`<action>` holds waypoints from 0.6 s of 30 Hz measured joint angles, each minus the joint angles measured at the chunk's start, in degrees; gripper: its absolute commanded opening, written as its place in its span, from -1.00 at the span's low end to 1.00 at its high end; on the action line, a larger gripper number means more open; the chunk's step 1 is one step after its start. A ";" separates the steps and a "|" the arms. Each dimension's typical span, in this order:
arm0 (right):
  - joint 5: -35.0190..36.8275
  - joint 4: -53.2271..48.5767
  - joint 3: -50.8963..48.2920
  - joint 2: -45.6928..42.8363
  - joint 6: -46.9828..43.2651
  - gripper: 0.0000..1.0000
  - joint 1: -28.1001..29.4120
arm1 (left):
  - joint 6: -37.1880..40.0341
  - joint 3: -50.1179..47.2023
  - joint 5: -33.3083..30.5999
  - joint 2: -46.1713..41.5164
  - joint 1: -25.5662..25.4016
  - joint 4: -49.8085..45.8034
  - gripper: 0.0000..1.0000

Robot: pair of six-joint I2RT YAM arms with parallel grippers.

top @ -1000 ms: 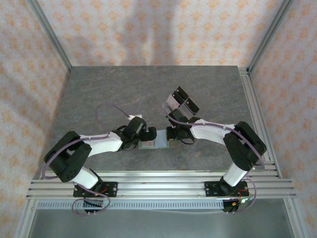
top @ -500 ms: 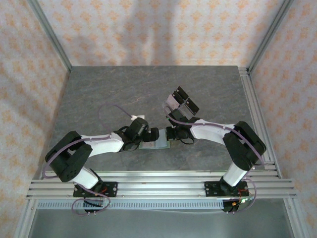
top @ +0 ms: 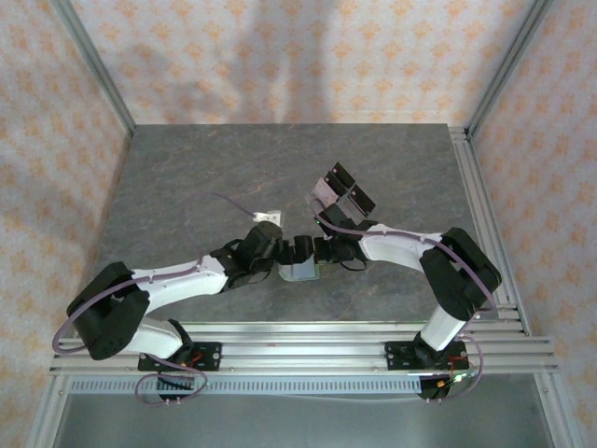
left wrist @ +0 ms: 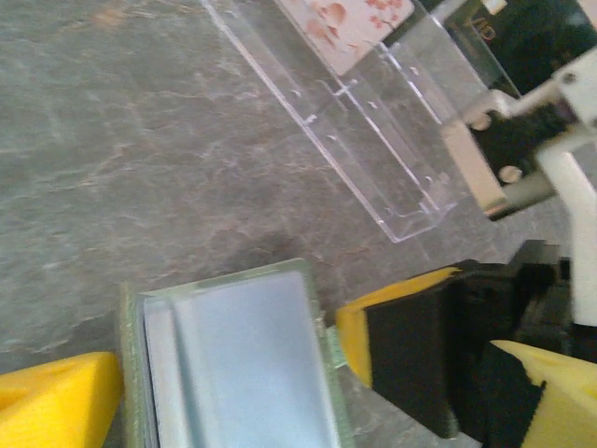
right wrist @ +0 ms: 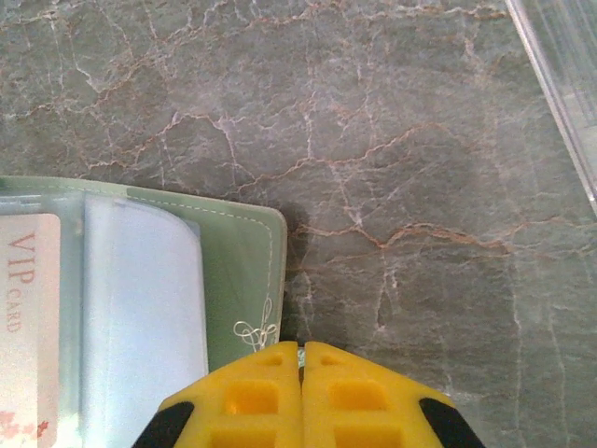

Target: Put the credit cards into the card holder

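Note:
The card holder (right wrist: 233, 271) lies open on the stone table, sage green with clear sleeves (left wrist: 242, 364). A pale card marked VIP (right wrist: 28, 317) sits in its left sleeve. My right gripper (right wrist: 300, 359) is shut on the holder's right edge, with a sliver of green between the tips. My left gripper (left wrist: 303, 406) is open, its yellow fingertips (left wrist: 56, 401) standing wide on either side of the holder. From above, the left gripper (top: 297, 250) and the right gripper (top: 320, 252) meet over the holder (top: 300, 273). A pink flowered card (left wrist: 345, 23) stands in the clear stand.
The clear acrylic stand (top: 340, 191) with black panels is just behind the grippers, its long base (left wrist: 373, 131) close to the right gripper. Aluminium rails (top: 485, 224) run along the table's right and near edges.
My left arm has stretched out to the right, bringing its open gripper over the card holder and next to the right gripper. The right arm has stayed put.

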 measured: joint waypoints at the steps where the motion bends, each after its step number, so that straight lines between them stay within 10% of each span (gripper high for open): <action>1: 0.00 0.04 -0.17 0.00 0.15 -1.00 -0.13 | -0.28 0.55 -0.50 0.98 -0.70 0.50 0.99; 18: 0.50 0.22 -7.85 -7.52 2.67 -0.48 -5.01 | -4.33 3.54 -2.78 9.25 -5.55 7.54 1.00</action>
